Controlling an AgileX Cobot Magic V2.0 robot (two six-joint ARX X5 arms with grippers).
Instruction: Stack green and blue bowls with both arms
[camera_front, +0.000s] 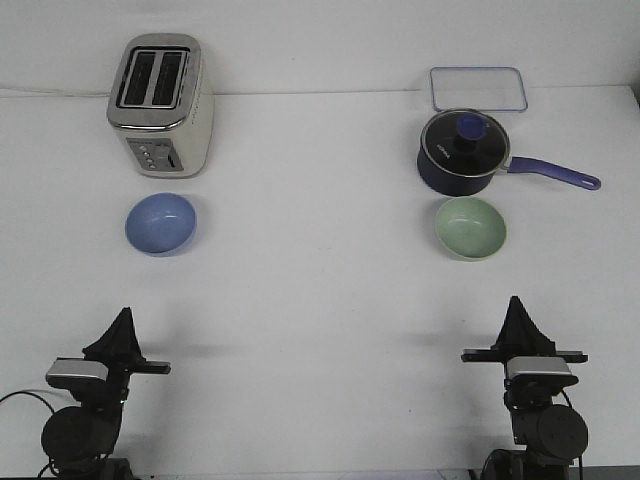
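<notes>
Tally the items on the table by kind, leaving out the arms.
Bowls: 2, a matte periwinkle blue round bowl and a pale mint green round bowl
Toasters: 1, cream and silver two-slot toaster
Saucepans: 1, dark navy lidded saucepan
Container lids: 1, clear rectangular blue-rimmed lid
Total: 5

Single front view, raised behind arms, facing forward over table (320, 300)

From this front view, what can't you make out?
- Saucepan: its lid hides the contents.
- Toaster: slots too dark to see inside; control markings too small.
- Arm bases: cut off by the bottom edge.
</notes>
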